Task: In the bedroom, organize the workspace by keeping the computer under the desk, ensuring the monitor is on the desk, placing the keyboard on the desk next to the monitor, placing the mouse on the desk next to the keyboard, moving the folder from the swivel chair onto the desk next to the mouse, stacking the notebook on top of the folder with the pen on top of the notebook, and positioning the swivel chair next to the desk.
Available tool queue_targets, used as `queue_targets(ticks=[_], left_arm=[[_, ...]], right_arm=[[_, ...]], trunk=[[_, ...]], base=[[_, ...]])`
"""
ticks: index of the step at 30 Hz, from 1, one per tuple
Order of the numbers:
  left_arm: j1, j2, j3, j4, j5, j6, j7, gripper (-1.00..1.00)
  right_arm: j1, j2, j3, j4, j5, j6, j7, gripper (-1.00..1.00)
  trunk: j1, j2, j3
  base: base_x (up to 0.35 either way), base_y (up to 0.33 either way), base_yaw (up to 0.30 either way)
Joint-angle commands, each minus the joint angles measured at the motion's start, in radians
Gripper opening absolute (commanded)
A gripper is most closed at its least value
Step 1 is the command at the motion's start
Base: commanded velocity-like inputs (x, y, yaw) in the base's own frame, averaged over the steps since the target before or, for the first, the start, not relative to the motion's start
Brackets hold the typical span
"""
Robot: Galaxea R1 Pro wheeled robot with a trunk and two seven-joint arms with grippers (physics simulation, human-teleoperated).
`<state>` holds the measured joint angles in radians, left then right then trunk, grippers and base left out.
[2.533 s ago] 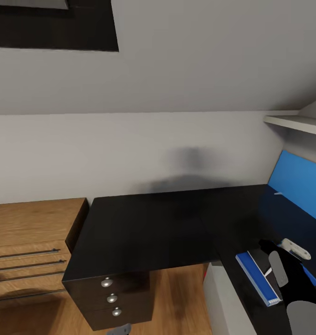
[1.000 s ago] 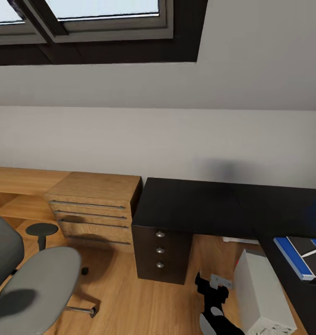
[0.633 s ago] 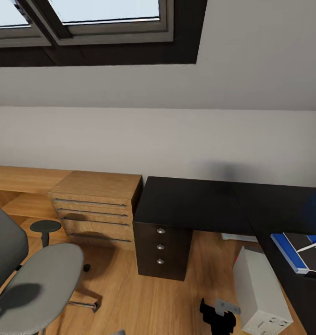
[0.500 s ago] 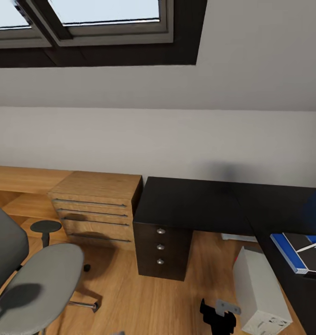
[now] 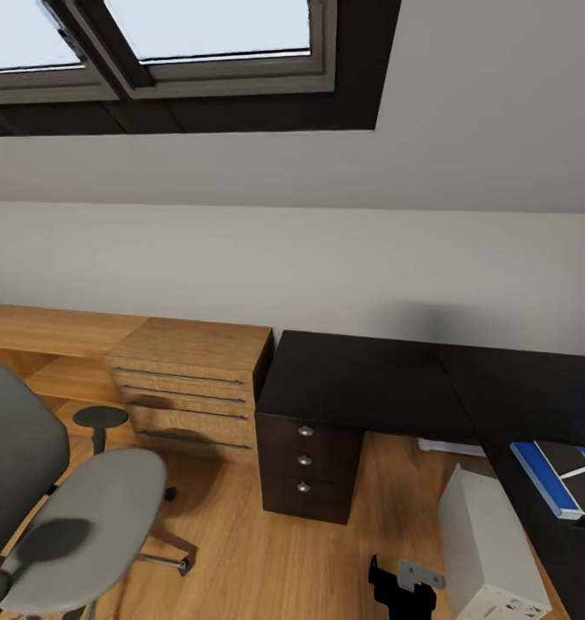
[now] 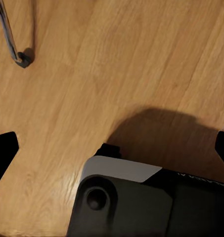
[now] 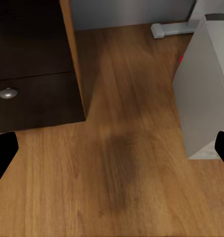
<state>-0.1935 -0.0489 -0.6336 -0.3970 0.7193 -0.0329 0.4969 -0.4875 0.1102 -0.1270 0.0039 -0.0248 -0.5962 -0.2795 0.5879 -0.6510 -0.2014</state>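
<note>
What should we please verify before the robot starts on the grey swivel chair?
1. Grey upholstered swivel chair next to the glossy black desk: not ok; it stands apart, beyond the light wooden drawer chest.
2. Bright blue flat folder on the desk: ok.
3. Thin dark-bordered notebook on the folder: ok.
4. Pen on the notebook: cannot tell; the picture's edge cuts that spot.
5. Light grey computer tower on the floor at the desk's edge: ok.
6. Left hand and right hand open and free: ok.
</note>
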Motion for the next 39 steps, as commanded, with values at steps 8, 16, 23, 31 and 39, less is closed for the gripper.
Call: queue_targets(ticks=[8,16,23,31,39], left_arm=[[-0.001,0.009,-0.005,0.174,0.030,-0.084,0.005,1.00],[-0.001,0.011,-0.004,0.345,0.077,-0.243,-0.157,1.00],[-0.001,0.021,-0.003,0.370,0.111,-0.264,-0.240,1.00],[-0.001,0.021,-0.009,0.375,0.118,-0.316,-0.260,1.00],[-0.001,0.010,-0.012,0.375,0.118,-0.358,-0.260,1.00]], right_arm=[[0.085,-0.007,-0.003,0.006,0.073,-0.144,0.001,1.00],[0.172,-0.040,-0.003,0.007,0.213,-0.211,-0.001,1.00],[0.206,-0.083,-0.003,0.008,0.240,-0.235,-0.003,1.00],[0.218,-0.091,-0.002,0.017,0.245,-0.242,-0.003,1.00],[0.219,-0.059,-0.003,0.017,0.243,-0.243,-0.004,1.00]], trunk=[[-0.031,0.055,0.033],[-0.061,0.111,0.068],[-0.088,0.160,0.097],[-0.119,0.216,0.127],[-0.138,0.251,0.146]], base=[[-0.238,0.005,0.173],[-0.274,0.025,0.196],[-0.074,0.003,0.225],[-0.008,0.000,0.253],[-0.001,0.000,0.272]])
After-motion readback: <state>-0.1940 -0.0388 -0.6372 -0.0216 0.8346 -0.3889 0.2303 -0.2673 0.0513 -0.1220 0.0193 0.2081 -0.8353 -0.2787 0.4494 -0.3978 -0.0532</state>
